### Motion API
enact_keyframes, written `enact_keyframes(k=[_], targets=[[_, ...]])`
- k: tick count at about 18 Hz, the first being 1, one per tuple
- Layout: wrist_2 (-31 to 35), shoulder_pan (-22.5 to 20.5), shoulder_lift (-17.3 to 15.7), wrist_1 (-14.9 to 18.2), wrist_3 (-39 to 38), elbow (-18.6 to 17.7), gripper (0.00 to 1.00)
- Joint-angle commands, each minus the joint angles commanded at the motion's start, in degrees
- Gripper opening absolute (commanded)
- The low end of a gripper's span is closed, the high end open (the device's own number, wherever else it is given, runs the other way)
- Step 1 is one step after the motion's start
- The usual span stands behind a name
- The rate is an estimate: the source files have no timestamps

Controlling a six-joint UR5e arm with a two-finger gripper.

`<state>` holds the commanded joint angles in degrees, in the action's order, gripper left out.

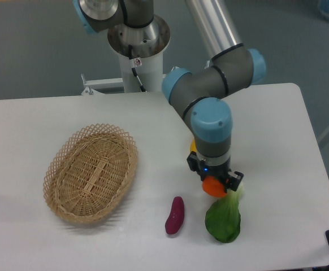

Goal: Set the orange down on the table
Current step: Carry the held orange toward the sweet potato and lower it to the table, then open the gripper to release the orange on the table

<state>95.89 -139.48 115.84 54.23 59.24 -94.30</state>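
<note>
The orange is a small bright-orange fruit sitting between the fingers of my gripper, which points straight down over the white table at the front right. The gripper looks shut on the orange and holds it low, close to the tabletop; I cannot tell whether the fruit touches the surface. The arm's wrist hides the top of the orange.
A green leafy vegetable lies just in front of the gripper, nearly touching it. A purple vegetable lies to its left. An oval wicker basket stands at the left. A bit of a yellow-orange thing shows behind the wrist.
</note>
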Motion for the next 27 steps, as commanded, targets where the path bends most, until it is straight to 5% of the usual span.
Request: enact_keyframes(k=[6,17,21,23,27], targets=[[-0.1,1.8,-3.0,0.1,0.3,-5.9,0.49],[5.2,5.5,-3.4,-1.8,-0.6,-9.4,0.49],[5.2,5.5,-3.2,-2.8,-0.2,-9.2,0.74],[5.1,5.5,-3.1,-3.4,-0.2,-9.1,1.0],[5.1,5.5,-3.1,-3.8,-0.8,-8.8,1.0]])
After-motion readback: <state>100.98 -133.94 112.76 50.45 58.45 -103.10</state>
